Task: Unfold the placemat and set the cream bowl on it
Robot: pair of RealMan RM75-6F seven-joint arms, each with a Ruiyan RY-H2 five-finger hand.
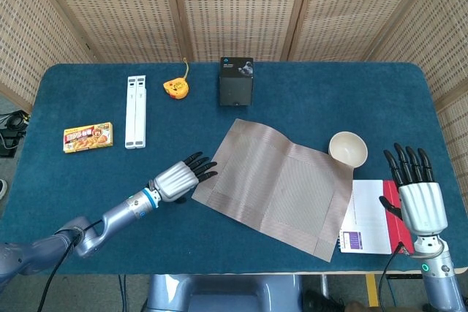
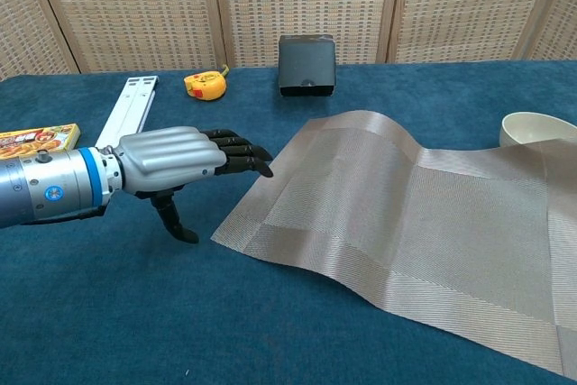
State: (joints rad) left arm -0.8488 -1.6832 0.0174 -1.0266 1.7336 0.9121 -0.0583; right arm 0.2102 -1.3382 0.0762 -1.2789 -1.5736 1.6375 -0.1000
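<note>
The placemat [image 1: 276,183] lies spread across the blue table [image 1: 110,239], though a ridge runs through its far half and its far right edge rides up against the cream bowl [image 1: 348,148], which sits just off the mat beside a white booklet [image 1: 368,217]. The left hand [image 1: 183,177] hovers at the mat's near-left corner, fingers straight and a little apart, holding nothing; the right hand [image 1: 417,195] hangs empty and splayed over the booklet, near the bowl. If the left hand tugs that corner to flatten the ridge, I judge the whole mat could slide and nudge or tip the bowl.
</note>
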